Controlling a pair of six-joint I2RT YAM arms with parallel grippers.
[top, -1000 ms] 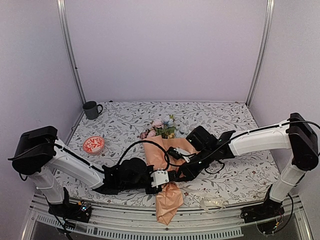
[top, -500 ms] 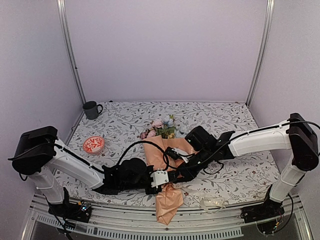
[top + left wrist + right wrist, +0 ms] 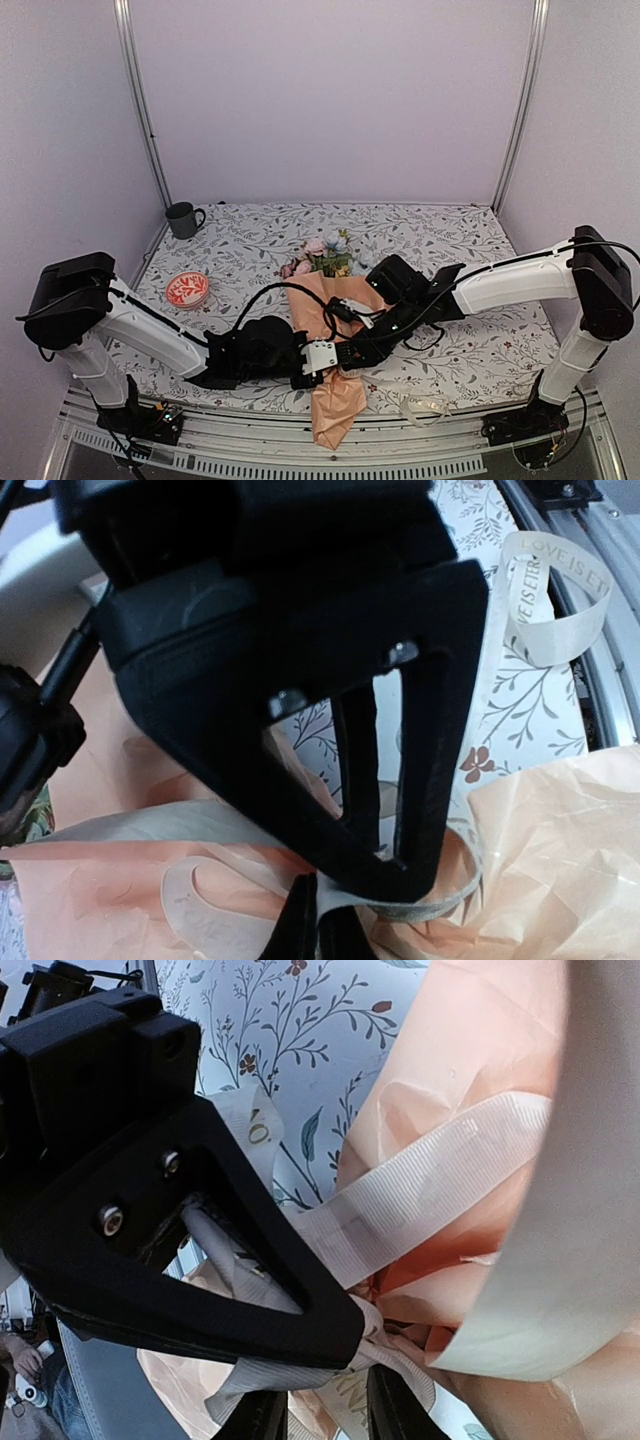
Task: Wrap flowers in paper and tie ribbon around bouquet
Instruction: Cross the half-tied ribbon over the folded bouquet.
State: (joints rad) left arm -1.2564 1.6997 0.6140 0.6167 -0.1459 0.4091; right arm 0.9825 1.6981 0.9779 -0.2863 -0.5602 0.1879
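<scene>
- Your left gripper [image 3: 318, 927] is clamped tight on the ribbon [image 3: 430, 1192]. Its own wrist view shows two dark finger ends pressed together at the bottom edge. The right wrist view shows that same black finger from the side, with ribbon bunched at its tip.
- Your right gripper [image 3: 325, 1417] has its jaws standing apart, with gathered ribbon lying in the gap. You cannot tell whether either finger presses on it.
- Only the top view shows how the two grippers meet, tip to tip over the narrow waist of the bouquet [image 3: 312, 312].
- The right wrist view shows a flat band of ribbon crossing the peach paper [image 3: 335, 405]. The left wrist view shows a loose loop with printed lettering curling off over the tablecloth [image 3: 480, 350].
- From above, the flowers [image 3: 325, 255] point towards the far wall, and the paper's lower end hangs past the near table edge.
- A dark mug [image 3: 183, 218] and a red-and-white dish [image 3: 187, 288] sit well apart on the left, seen only from above.
</scene>
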